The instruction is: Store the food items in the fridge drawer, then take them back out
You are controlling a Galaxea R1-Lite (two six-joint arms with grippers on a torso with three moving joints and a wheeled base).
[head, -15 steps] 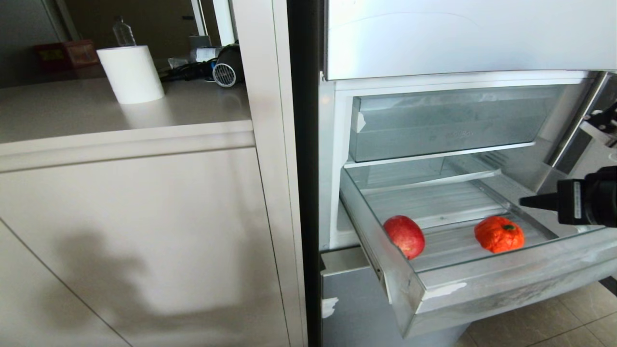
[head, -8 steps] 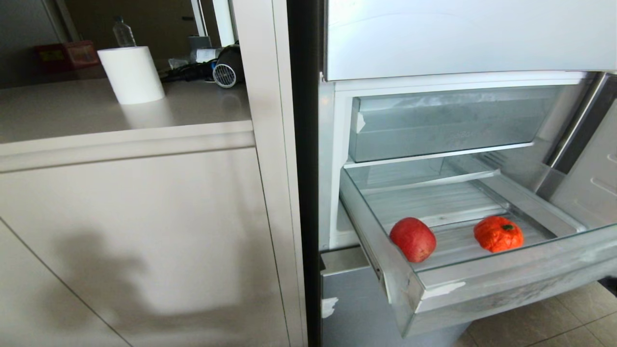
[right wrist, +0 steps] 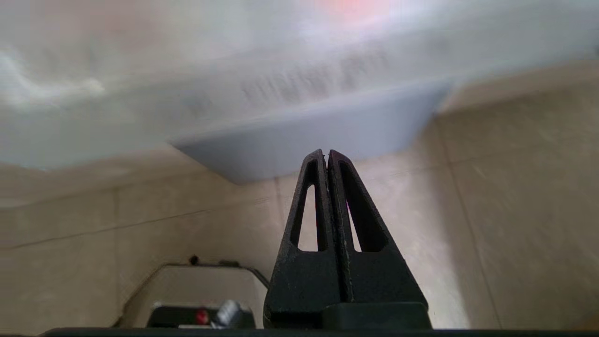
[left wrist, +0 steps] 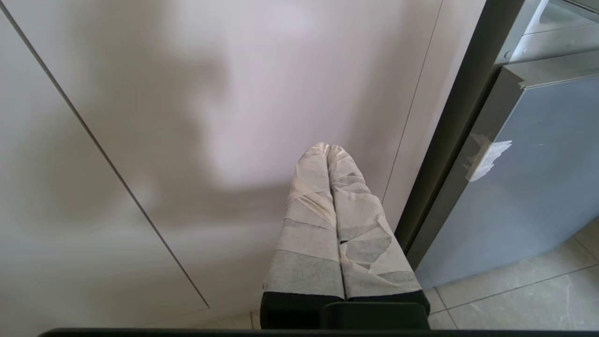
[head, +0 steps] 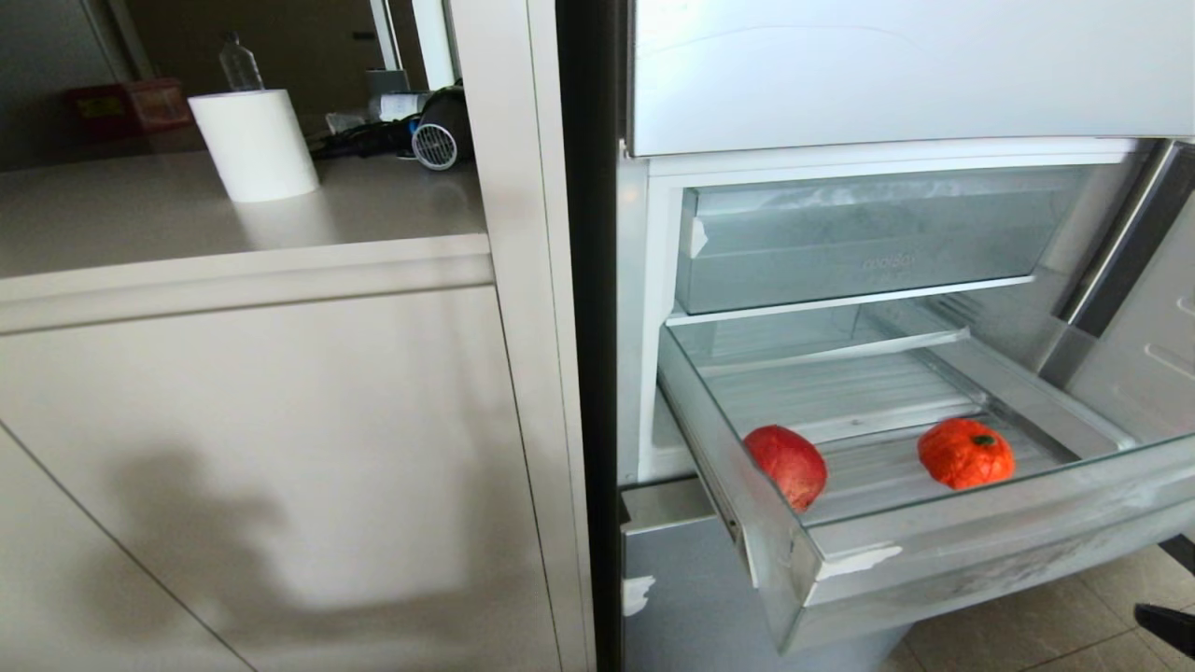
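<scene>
The fridge drawer point(head: 980, 551) stands pulled out, clear, with a ribbed floor. In it lie the food items: a red apple point(head: 786, 465) against the left wall and a bumpy orange pumpkin-like fruit point(head: 965, 453) toward the right. My right gripper point(right wrist: 326, 152) is shut and empty, low below the drawer's front lip, over the tiled floor. Only its dark tip point(head: 1162, 623) shows at the head view's lower right edge. My left gripper point(left wrist: 327, 147), with taped fingers, is shut and empty. It is parked before the beige cabinet door, left of the fridge.
A clear "coolBox" bin point(head: 868, 243) sits above the drawer. A grey-blue lower door panel point(head: 691, 597) is below it. A paper roll point(head: 254, 142) stands on the counter point(head: 233, 224) to the left. My own base point(right wrist: 201, 299) lies on the floor under the right gripper.
My right gripper left its place beside the drawer's right end and dropped below the drawer front. The apple rolled slightly right, then back against the left wall.
</scene>
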